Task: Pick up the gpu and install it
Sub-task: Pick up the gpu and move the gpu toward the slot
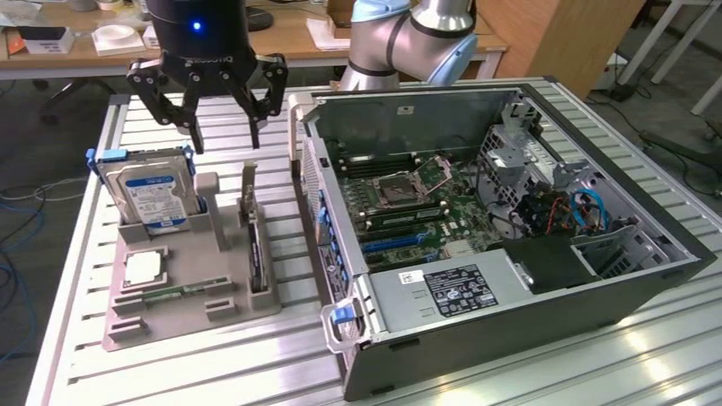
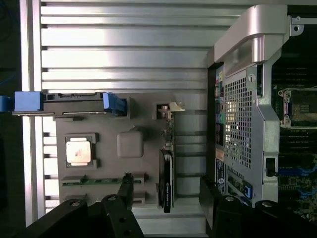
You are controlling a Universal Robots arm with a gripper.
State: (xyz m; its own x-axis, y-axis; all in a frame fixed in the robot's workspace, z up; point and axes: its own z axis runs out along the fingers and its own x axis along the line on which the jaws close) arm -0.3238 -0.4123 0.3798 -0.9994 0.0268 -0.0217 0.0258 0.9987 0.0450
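Overhead, the pincer (image 1: 226,135) hung with its fingers spread wide and nothing between them, above the grey holder (image 1: 169,317) on the counter (image 1: 203,372). In the exterior view, the gpu (image 1: 255,245) stood on edge in a holder slot at about 5 o'clock from the pincer. The hard drive (image 1: 152,190) stood at the gpu's 10 o'clock and the open computer case (image 1: 631,279) at its 3 o'clock.
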